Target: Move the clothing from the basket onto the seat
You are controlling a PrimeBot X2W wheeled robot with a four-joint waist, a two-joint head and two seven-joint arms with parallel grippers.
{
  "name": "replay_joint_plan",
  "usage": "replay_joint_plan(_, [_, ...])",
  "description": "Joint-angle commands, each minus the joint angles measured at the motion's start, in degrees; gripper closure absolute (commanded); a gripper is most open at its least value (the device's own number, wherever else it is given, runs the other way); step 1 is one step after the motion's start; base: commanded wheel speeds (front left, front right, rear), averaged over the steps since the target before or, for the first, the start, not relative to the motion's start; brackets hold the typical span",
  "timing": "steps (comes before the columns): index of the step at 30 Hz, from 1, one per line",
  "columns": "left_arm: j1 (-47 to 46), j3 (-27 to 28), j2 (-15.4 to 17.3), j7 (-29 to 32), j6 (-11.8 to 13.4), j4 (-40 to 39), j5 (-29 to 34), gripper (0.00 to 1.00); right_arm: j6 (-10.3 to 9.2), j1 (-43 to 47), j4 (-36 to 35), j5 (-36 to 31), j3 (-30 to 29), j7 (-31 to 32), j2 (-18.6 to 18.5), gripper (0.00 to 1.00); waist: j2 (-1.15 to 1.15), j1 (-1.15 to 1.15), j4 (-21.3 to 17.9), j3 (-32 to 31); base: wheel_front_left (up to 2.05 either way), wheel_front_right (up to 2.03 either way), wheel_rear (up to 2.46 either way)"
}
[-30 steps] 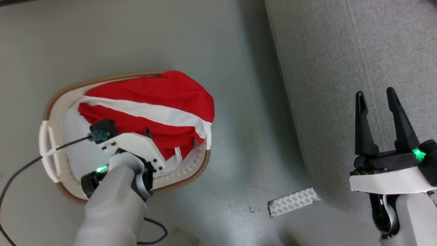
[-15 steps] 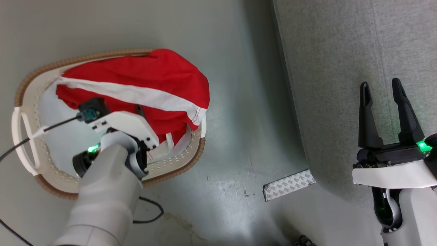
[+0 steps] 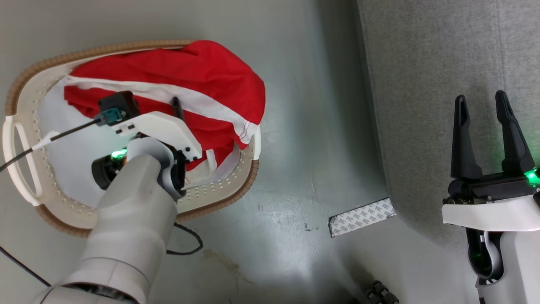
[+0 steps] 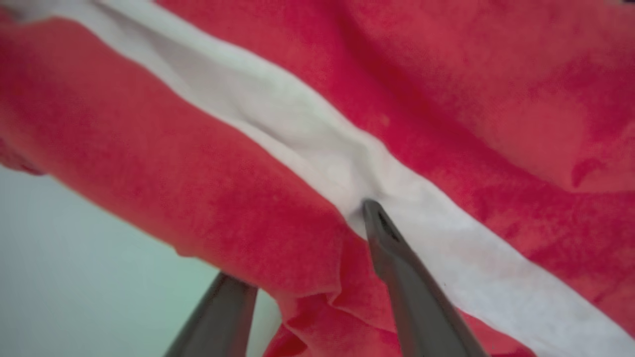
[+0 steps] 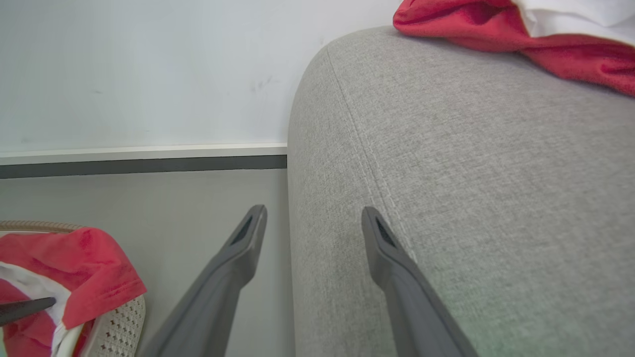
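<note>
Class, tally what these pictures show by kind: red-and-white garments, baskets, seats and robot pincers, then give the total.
Garments: 2
Basket: 1
Seat: 1
Pincers, left pincer and right pincer: 2
Total: 6

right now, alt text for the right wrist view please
The open right pincer points at the rounded edge of a grey seat, where a red and white garment lies at top right. At lower left, more red clothing drapes over a perforated basket.
</note>
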Motion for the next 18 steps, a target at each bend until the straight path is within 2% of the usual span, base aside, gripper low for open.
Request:
replay_joint_plan(1, [-0.6,-0.2,0.3,-0.3,-0.2,0.1,-0.4,1.0,-0.15,-0.2,-0.2,-0.1,-0.3,0.1,0.0,0.0,0.0,0.0,0.2,0.1,0.0,0.0,0.0])
replay_joint_plan(10, [1.2,-2.6,0.2,-2.4,-3.9,-2.1,-3.5,1.0,-0.15,-1.5,0.9,-0.2,0.4,0.1,0.0,0.0,0.0,0.0,1.2,-1.8,0.0,0.0,0.0])
replay_joint_plan(18, [8.4,-7.2,0.2,-3.6,-6.3,-8.7,-9.3,1.0,-0.15,0.8,2.5,-1.6,0.0,0.1,0.0,0.0,0.0,0.0,4.4,-10.7,0.0,0.0,0.0])
